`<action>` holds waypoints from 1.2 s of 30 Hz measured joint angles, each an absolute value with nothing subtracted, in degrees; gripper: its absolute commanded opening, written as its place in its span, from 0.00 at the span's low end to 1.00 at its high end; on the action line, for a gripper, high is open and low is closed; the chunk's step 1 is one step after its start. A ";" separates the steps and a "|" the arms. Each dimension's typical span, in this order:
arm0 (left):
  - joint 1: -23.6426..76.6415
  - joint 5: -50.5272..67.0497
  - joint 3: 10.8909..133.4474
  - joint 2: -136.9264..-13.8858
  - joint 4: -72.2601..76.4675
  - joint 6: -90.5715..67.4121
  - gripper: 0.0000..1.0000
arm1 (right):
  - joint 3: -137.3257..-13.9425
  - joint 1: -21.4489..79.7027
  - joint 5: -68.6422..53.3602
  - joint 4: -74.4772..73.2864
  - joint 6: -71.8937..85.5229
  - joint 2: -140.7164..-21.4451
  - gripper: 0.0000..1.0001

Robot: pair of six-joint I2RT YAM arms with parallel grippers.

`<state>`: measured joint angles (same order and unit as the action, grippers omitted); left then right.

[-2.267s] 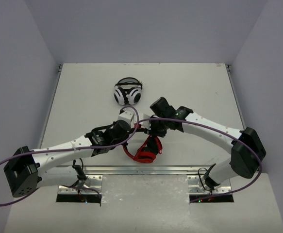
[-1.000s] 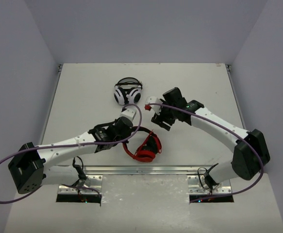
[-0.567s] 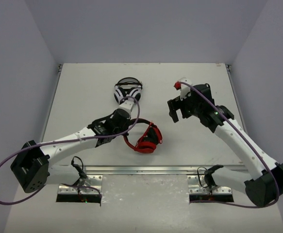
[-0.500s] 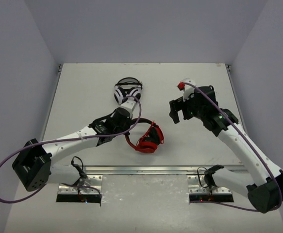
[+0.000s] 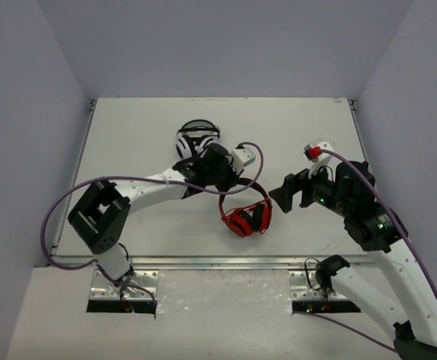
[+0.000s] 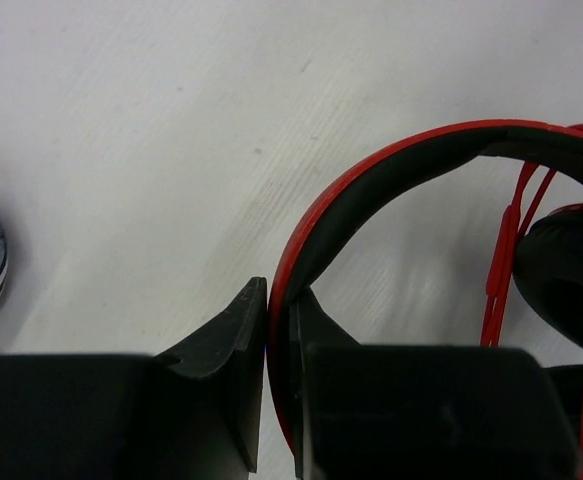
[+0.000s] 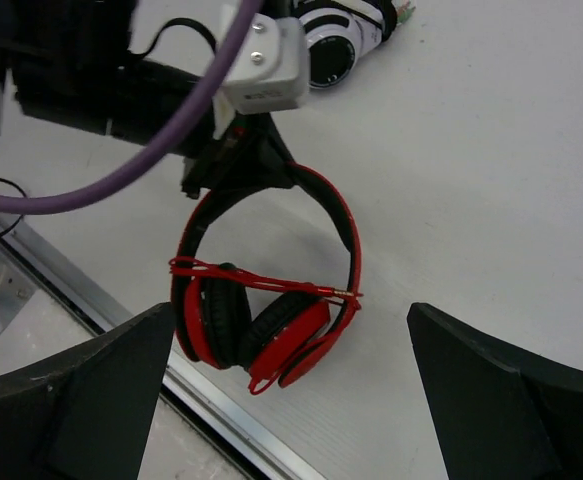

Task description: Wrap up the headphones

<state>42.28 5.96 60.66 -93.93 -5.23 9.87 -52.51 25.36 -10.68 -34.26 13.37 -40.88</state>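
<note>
Left fingers: top view, clamped tight on the headband of the red headphones, nothing else in the grip.
Right fingers: top view, spread fully wide, holding nothing, just right of the headphones and apart from them.
Headphones position: top view, near the middle of the surface, ear cups toward the near edge, band arch toward the far side.
Other item: white-and-black headphones, farther back, just behind the left wrist.
Left wrist view, grip: both fingers pinch the headband edge-on, red outside, black lining inside.
Left wrist view, cable: thin red strands beside a black ear cushion at the right edge.
Right wrist view, fingers: two dark fingers at the bottom corners, far apart, headphones seen between them, not touched.
Right wrist view, cable: strands run from one side of the band to the other just above the ear cups, plug end at the right side.
Right wrist view, left fingers: closed on the upper-left of the band.
</note>
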 measured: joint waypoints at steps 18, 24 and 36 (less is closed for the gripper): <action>42.28 26.02 85.21 -121.78 -14.48 20.73 0.00 | -46.85 25.39 -15.07 -37.78 13.67 -34.98 0.99; 42.28 27.16 85.84 -123.17 -14.50 20.67 0.15 | -45.95 25.39 -15.31 -37.80 13.56 -34.83 0.99; 42.28 20.64 85.91 -123.02 -12.21 15.35 1.00 | -45.63 25.39 -15.70 -37.78 13.54 -32.69 0.99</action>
<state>42.28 20.64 85.91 -123.02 -12.21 15.35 -45.63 25.39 -15.70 -37.78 13.54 -32.69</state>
